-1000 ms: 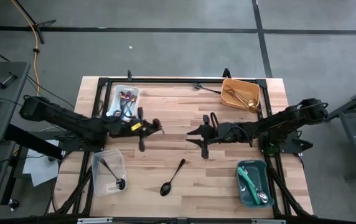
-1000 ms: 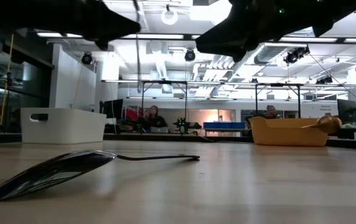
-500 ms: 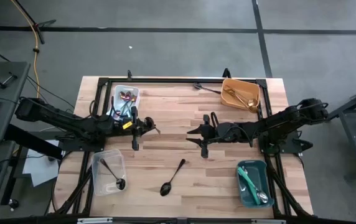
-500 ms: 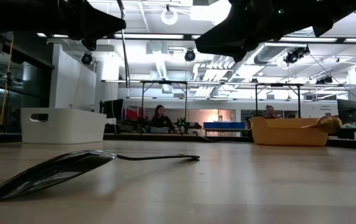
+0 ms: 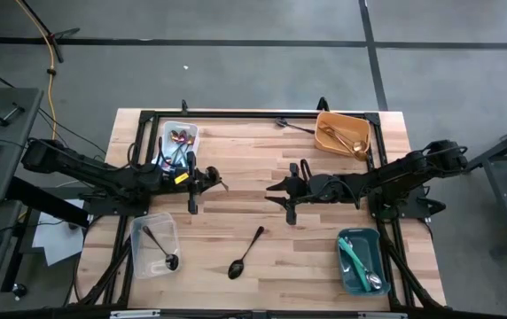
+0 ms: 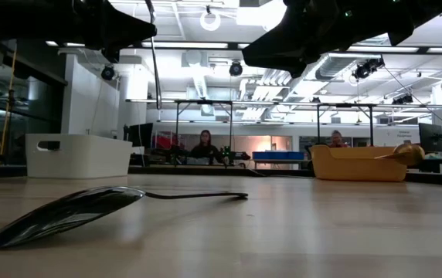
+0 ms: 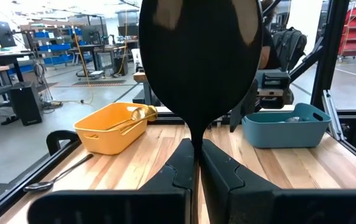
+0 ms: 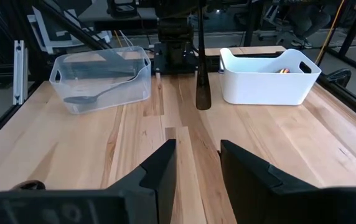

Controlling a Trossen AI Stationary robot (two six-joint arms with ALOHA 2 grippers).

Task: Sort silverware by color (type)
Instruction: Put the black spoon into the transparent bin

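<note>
My left gripper (image 5: 219, 183) hovers over the table's left half, shut on a black spoon (image 7: 196, 56). The spoon's bowl fills the left wrist view above the fingers, and its slim handle (image 8: 200, 68) hangs below them, also seen in the low view (image 6: 153, 54). My right gripper (image 8: 196, 163) is open over the table's middle, facing the left one, with bare wood between its fingers. Another black spoon (image 5: 246, 252) lies flat on the table near the front edge, its bowl (image 6: 66, 215) toward the near edge. My left gripper pinches the black spoon's neck (image 7: 196, 138), just under the bowl, between its two fingers. The fingers (image 7: 181, 165) reach level from the table's left and lie across the spoon. The spoon stands about upright, bowl up, handle hanging below, lifted clear of the table.
A clear bin (image 5: 154, 244) at the near left holds a black spoon. A white bin (image 5: 178, 146) stands at the far left, a yellow bin (image 5: 342, 133) at the far right, a teal bin (image 5: 360, 261) at the near right. One utensil (image 5: 296, 127) lies by the far edge.
My left gripper has gone toward the table's left edge with the black spoon, still shut on it and clear of the table, then come to rest. The spoon on the table has not moved.
</note>
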